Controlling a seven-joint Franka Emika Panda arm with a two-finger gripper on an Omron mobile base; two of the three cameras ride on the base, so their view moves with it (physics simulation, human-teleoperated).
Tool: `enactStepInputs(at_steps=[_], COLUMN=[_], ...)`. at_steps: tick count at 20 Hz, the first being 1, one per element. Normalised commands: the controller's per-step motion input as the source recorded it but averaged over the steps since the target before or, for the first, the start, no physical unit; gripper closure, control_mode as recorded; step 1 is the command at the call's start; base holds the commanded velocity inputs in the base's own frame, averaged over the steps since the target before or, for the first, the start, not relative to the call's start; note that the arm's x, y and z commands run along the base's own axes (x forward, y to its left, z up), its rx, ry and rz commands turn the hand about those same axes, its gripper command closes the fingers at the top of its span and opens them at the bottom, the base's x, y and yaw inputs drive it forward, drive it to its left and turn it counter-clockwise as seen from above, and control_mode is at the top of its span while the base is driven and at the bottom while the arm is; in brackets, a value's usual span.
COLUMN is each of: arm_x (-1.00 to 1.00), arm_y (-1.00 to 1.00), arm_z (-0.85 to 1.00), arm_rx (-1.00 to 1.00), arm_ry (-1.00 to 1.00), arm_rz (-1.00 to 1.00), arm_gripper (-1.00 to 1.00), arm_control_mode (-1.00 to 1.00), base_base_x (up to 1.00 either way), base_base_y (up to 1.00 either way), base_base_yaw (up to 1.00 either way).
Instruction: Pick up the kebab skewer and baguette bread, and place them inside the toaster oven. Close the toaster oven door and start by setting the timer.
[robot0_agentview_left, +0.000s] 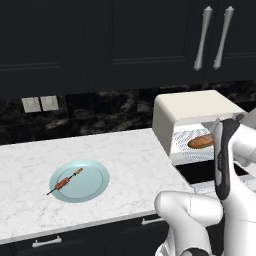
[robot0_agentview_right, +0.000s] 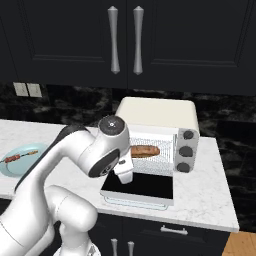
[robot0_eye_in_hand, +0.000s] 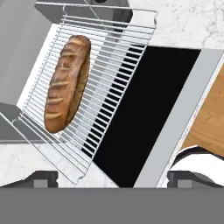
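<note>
Resting golden slashed baguette bread (robot0_eye_in_hand: 66, 85), wire rack (robot0_eye_in_hand: 109, 65)

Golden-brown baguette bread (robot0_eye_in_hand: 66, 83), pale slashes

oven mouth open above lowered toaster oven door (robot0_agentview_right: 137, 187) | baguette bread (robot0_agentview_right: 145, 151) occupies rack's back | front bare

The setting is a domestic kitchen (rendered, not photographed). A white marble-pattern counter (robot0_agentview_left: 125, 155) runs beneath dark upper cabinets (robot0_agentview_right: 125, 40) fitted with long silver bar handles (robot0_agentview_right: 113, 40). The backsplash (robot0_agentview_left: 100, 112) is black veined stone carrying two pale wall outlets (robot0_agentview_left: 40, 104). A cream toaster oven (robot0_agentview_right: 157, 112) stands on the counter, and dark drawers (robot0_agentview_left: 50, 242) sit below it.
</note>
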Motion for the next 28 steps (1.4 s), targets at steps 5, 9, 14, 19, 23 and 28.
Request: enactStepInputs(at_steps=[5,9,14,19,23,28], arm_x=[-0.33,-0.26,-0.23,-0.02,0.02,0.04], arm_y=[0.91,1.00,1.00,1.00,1.00,1.00], arm_z=[0.31,0.03,0.00,-0.02,-0.11,-0.10], arm_rx=[0.00,-0.03,-0.02,-0.03,0.00,0.00], arm_ry=[0.09,0.05,0.08,0.09,0.08,0.13], arm_rz=[0.05,0.04,0.10,0.28,0.45,0.32], arm_gripper=[-1.00,-1.00,-1.00,-1.00,-1.00,-1.00], arm_control_mode=[-1.00,-1.00,-1.00,-1.00,-1.00,-1.00], base_base_x=[0.00,0.00,0.00,0.00,0.00,0.00], base_base_y=[0.00,0.00,0.00,0.00,0.00,0.00], base_base_yaw=[0.00,0.00,0.00,0.00,0.00,0.00])
